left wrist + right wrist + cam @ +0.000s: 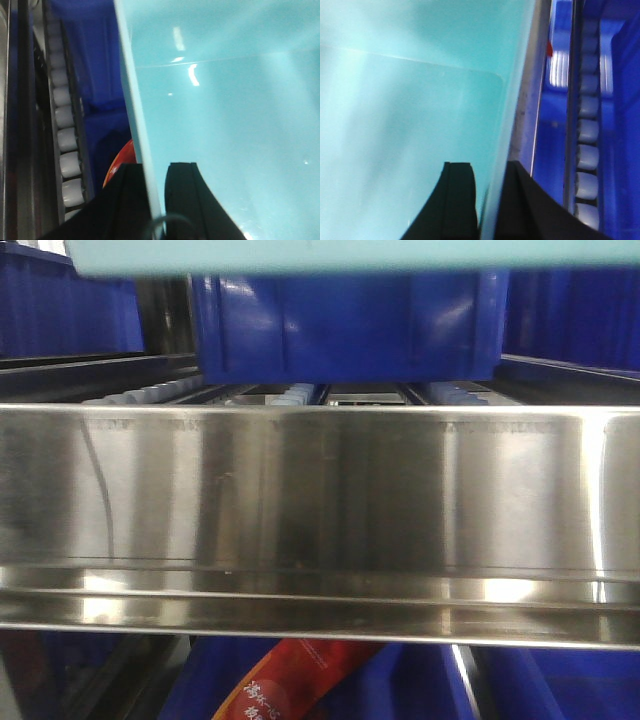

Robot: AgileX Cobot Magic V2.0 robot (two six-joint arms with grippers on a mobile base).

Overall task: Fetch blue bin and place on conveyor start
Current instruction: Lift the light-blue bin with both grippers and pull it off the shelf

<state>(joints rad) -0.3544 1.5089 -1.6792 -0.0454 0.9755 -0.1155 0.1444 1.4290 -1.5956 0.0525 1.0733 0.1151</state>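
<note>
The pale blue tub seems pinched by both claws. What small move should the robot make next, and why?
Probably ease the blue bin straight back from the steel rack, both arms together and level. The left gripper and right gripper each straddle a side wall, so it looks held, and the front view shows it above the rack's rail. Roller tracks are in view.
</note>
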